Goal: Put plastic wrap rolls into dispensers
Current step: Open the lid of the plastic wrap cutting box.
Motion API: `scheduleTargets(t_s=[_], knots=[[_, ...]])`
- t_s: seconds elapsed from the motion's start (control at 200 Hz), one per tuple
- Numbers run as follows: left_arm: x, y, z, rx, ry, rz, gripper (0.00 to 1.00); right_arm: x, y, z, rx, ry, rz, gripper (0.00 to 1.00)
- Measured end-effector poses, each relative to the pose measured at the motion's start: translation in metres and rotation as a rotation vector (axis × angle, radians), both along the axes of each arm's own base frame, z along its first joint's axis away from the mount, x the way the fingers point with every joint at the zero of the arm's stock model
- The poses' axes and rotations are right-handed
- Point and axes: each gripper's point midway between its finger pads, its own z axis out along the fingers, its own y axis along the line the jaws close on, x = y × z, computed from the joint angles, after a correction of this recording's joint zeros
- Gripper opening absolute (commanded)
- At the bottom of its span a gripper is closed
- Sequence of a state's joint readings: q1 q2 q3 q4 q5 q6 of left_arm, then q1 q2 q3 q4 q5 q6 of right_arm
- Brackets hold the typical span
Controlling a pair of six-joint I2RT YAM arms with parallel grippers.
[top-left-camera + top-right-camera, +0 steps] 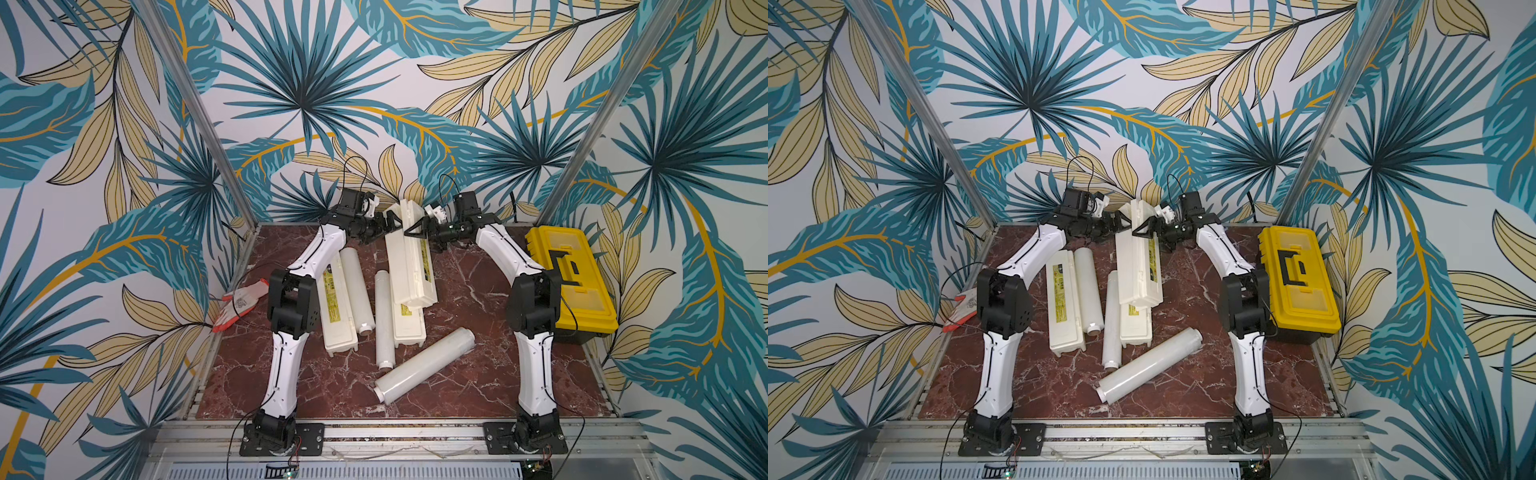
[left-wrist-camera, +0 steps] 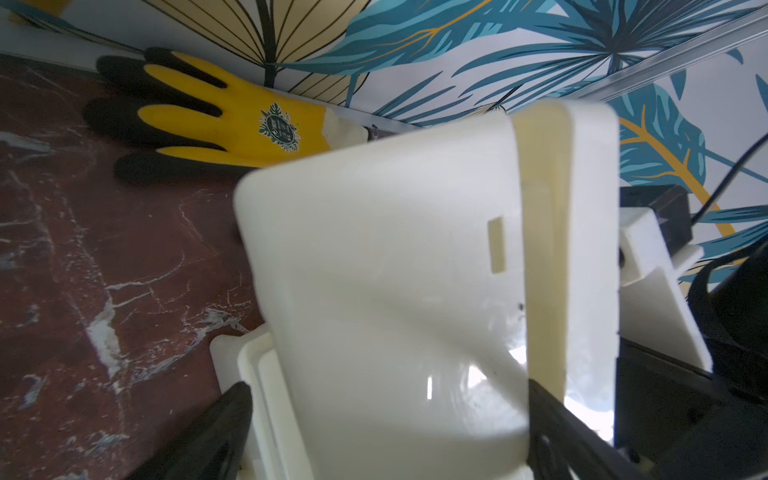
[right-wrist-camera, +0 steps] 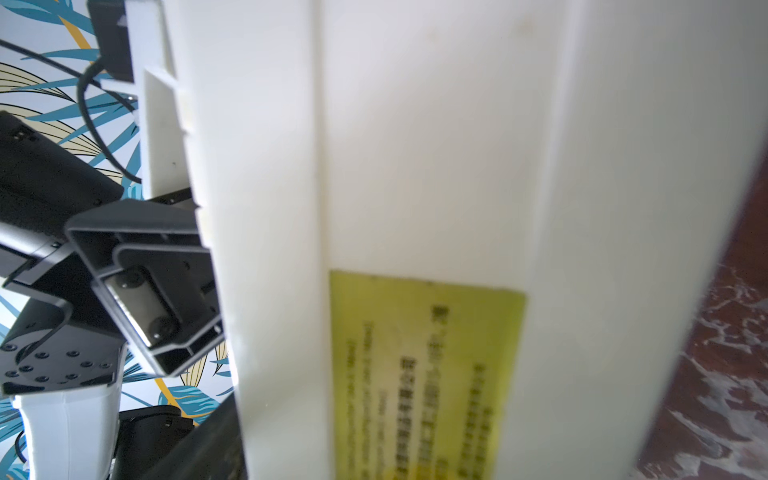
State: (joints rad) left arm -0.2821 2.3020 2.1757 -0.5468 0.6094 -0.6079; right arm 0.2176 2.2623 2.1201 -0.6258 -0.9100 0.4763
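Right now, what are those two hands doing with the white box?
Right hand clamped on raised dispenser; left hand open around it. Near end rests on second dispenser. Three rolls loose on table.

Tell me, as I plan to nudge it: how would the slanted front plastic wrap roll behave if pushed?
The slanted roll is a smooth cylinder lying free on the tabletop, so it likely rolls sideways. Its glossy film probably slips when pinched.

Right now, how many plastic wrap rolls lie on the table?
3: one roll beside the left-hand dispenser, a middle roll, a slanted roll nearest the front. Dispensers could hide more.
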Motion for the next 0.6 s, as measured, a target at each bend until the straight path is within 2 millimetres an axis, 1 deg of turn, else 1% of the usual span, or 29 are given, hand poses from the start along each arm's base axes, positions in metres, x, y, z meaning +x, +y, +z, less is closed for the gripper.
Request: scheduleTargets(t_s=[0.195,0.476,0.601], knots=[[0.005,0.002,-0.001,0.008,0.005,0.044,1.00,0.000,0.001,-0.001,-0.008,-0.002,-0.003,0.51],[0.007,-0.005,-0.008,0.121,-0.038,0.096,1.00,0.003,-0.005,-0.005,-0.073,0.034,-0.053,0.51],[0.007,-0.007,-0.010,0.161,-0.058,0.104,0.95,0.003,-0.007,-0.008,-0.091,0.052,-0.062,0.51]])
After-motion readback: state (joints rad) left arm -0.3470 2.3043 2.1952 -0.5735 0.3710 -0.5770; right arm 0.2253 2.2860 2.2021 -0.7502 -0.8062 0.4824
